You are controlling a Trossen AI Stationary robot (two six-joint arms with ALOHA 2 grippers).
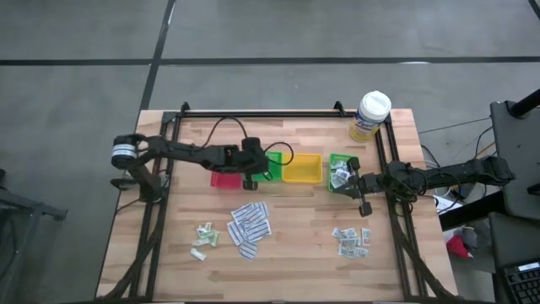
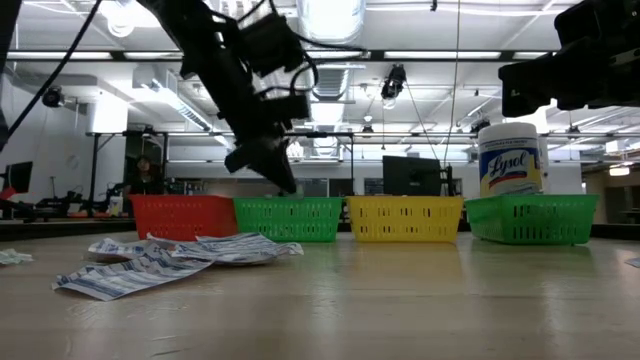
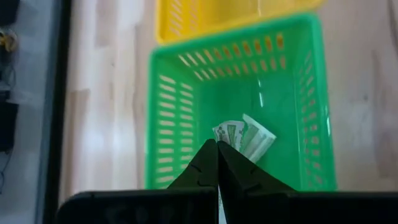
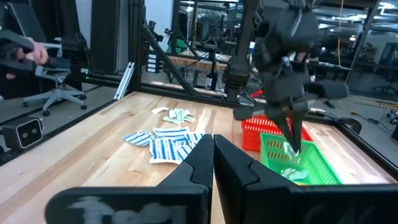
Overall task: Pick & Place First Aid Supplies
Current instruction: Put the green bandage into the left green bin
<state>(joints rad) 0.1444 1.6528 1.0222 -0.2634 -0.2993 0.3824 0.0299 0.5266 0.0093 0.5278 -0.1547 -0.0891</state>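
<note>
— Where is the left gripper [image 3: 217,163]?

— Above the green tray [image 3: 168,112] that stands between the red tray [image 1: 224,179] and the yellow tray [image 1: 302,171]. It points down into it, and its two fingers are pressed together.

— Is it holding anything?

— Hard to say. The tips are well above the crumpled sachets [image 3: 249,137] on the tray floor. They may be pinching another, but I cannot tell for sure.

— And the right gripper [image 4: 213,146]?

— Its fingers are closed too, with nothing between them. It hangs well above the near edge of the second green tray [image 1: 333,160], at the right end of the row. It points across the table [image 1: 304,253] toward the other arm.

— Is there anything in that tray?

— A few grey-white packets [image 1: 340,176].

— What is on the wood?

— The long white strips [image 1: 251,224] lie in a loose, overlapping heap in front of the red tray. The loose sachets [image 1: 205,234] are scattered just to their left. The small squares [image 1: 353,241] sit well apart from both, on the right side in front of the second green tray.

— And the tub [image 1: 371,114]?

— It stands upright at the far right corner, behind the trays.
</note>
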